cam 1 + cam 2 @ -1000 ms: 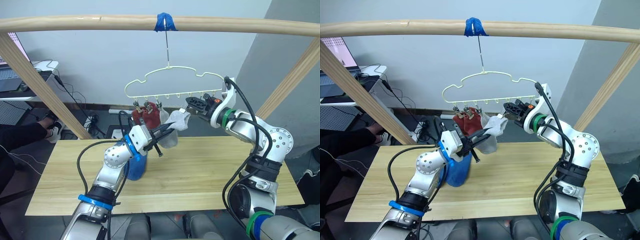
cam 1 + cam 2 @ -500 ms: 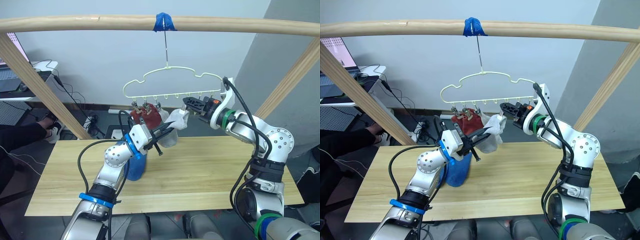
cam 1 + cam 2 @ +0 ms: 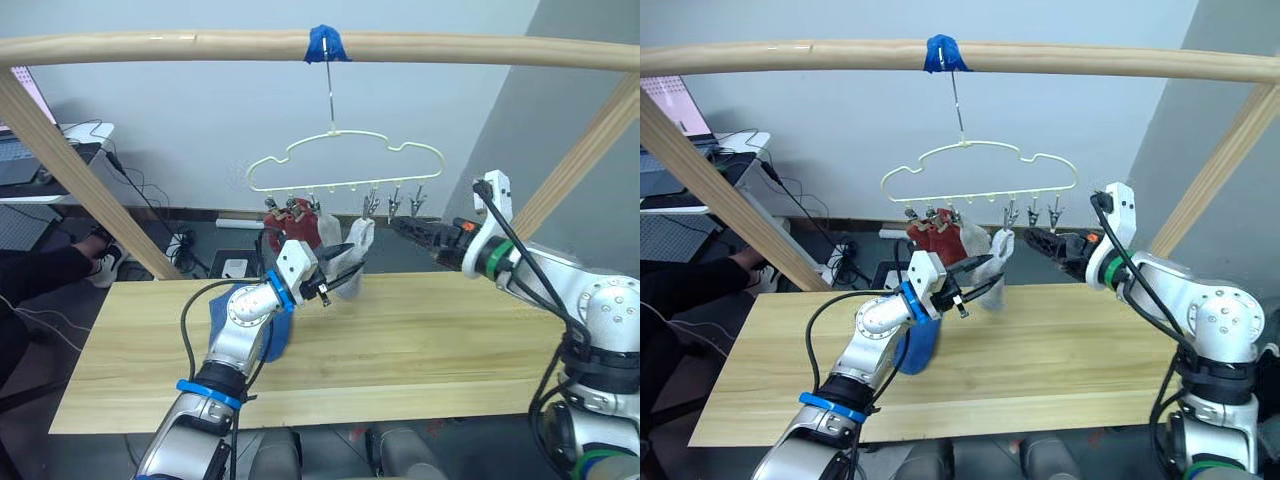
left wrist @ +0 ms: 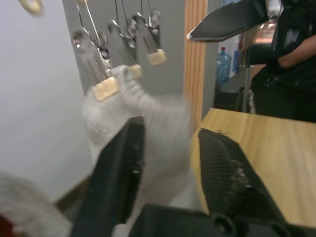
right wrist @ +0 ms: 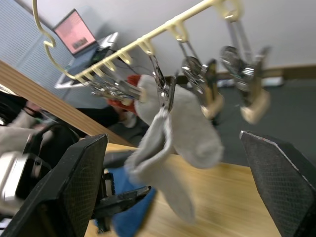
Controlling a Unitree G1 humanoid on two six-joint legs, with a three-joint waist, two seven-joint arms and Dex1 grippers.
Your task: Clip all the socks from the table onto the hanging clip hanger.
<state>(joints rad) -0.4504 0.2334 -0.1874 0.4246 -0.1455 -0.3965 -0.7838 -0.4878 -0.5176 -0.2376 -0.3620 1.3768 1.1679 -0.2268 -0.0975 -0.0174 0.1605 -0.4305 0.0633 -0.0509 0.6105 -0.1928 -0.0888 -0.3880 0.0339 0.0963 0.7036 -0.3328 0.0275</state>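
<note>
Socks hang from the clip hanger [image 3: 345, 160]: two rust red socks [image 3: 302, 228] on its leftmost clips, and beside them a light grey sock [image 3: 992, 258] whose cuff is pinched in a clip, its long axis running down and tilting toward the robot's left. The hanger's long hook goes up to blue tape [image 3: 326, 42] on a wooden pole [image 3: 150, 45]; its bar of clips lies level, and the two clips on the right hang bare. The left gripper [image 4: 168, 143] has its jaws apart on either side of the grey sock's lower part. Two blue socks lie flat on the tabletop [image 3: 430, 340], partly behind the left arm. The right gripper [image 3: 410, 228], near the bare clips and apart from the sock, has its jaws spread wide in the right wrist view.
</note>
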